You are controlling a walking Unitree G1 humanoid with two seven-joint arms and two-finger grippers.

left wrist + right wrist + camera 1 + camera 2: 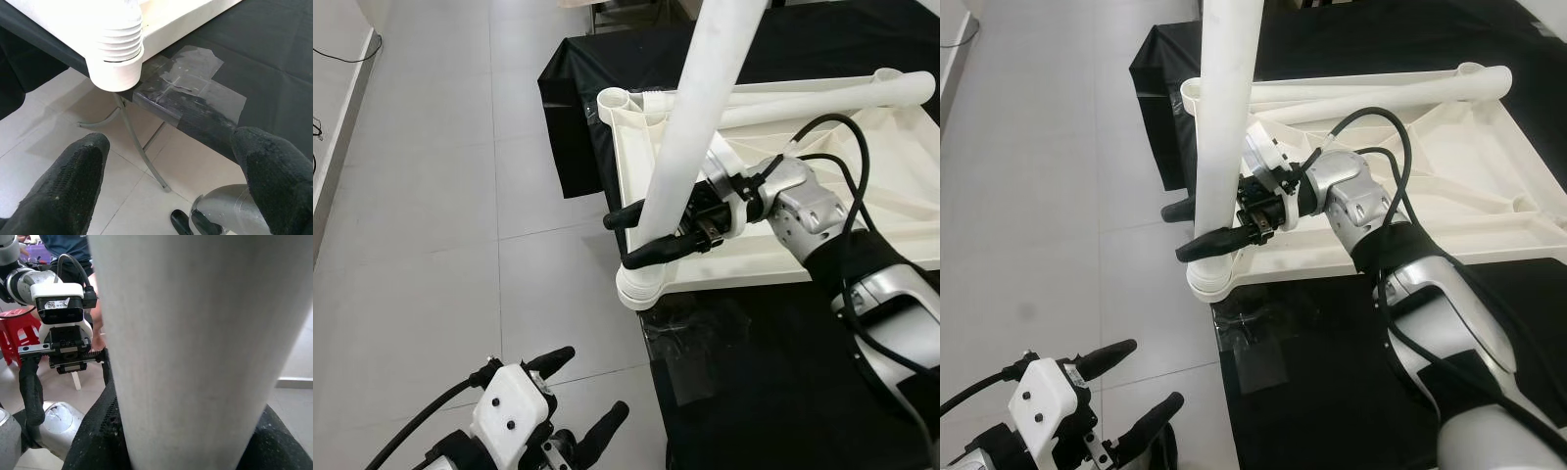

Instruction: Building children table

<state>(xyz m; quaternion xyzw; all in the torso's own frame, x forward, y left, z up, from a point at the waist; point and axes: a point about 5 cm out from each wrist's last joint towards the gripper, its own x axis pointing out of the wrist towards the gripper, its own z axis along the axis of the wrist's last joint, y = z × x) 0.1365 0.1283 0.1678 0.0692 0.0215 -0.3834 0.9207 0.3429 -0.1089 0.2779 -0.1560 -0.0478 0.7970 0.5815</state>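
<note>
Right now, line by line:

Right pincer (651,235): reaching in from the robot's right over the upturned tabletop; its two black fingers (658,251) pinch the white table leg, one on each side of the tube.

Table leg (700,108): long white tube, standing nearly upright with a slight tilt; its lower end sits at the ribbed corner socket (640,289); the grip lies low on the tube, just above that socket; in the right wrist view the tube (195,342) stands between the dark finger pads.

Tabletop (862,235): white, lying upside down on the desk; another white leg (822,93) lies flat along its far edge.

Desk (773,392): covered in black cloth; a patch of clear tape (195,83) at its left edge, just beside the corner socket (115,54), which overhangs that edge.

Left pincer (582,397): low and near the robot, over the tiled floor (421,225), well apart from the leg and the tabletop; fingers spread, gripping nothing.

Right wrist view, background: the left pincer's body, a red stool (19,333) and part of a person in a dark top (63,245).
</note>
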